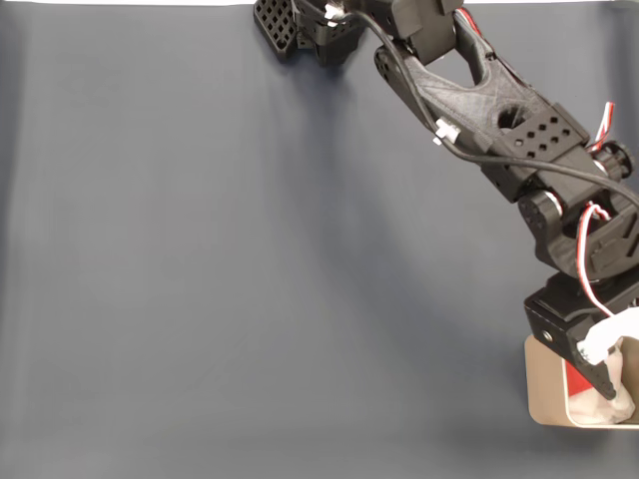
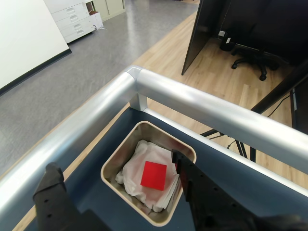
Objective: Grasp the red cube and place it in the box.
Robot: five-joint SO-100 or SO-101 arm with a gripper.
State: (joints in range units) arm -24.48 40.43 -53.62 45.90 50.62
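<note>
Gripper (image 2: 115, 178) fingers are standing wide apart over the box (image 2: 111, 162), holding nothing, with the left finger (image 2: 53, 192) and right finger (image 2: 192, 185) in the wrist view straddling the container from above. Between them the red cube (image 2: 154, 175) is lying flat on the crumpled white paper (image 2: 137, 168) lining the box, roughly in its middle and clear of both fingers. In the fixed view the gripper (image 1: 599, 374) is dipping into the box (image 1: 544, 384) at the lower right corner of the desk (image 1: 250, 279), and a sliver of red, the red cube (image 1: 576, 382), is peeking out beside the black finger. The box is sitting close to the desk's corner, just inside a silver metal rail (image 2: 207, 108) running along both edges. Beyond the rail, grey carpet (image 2: 67, 77) and a wooden floor (image 2: 173, 53) are showing, along with an office chair base (image 2: 250, 62) and white drawers (image 2: 72, 17).
</note>
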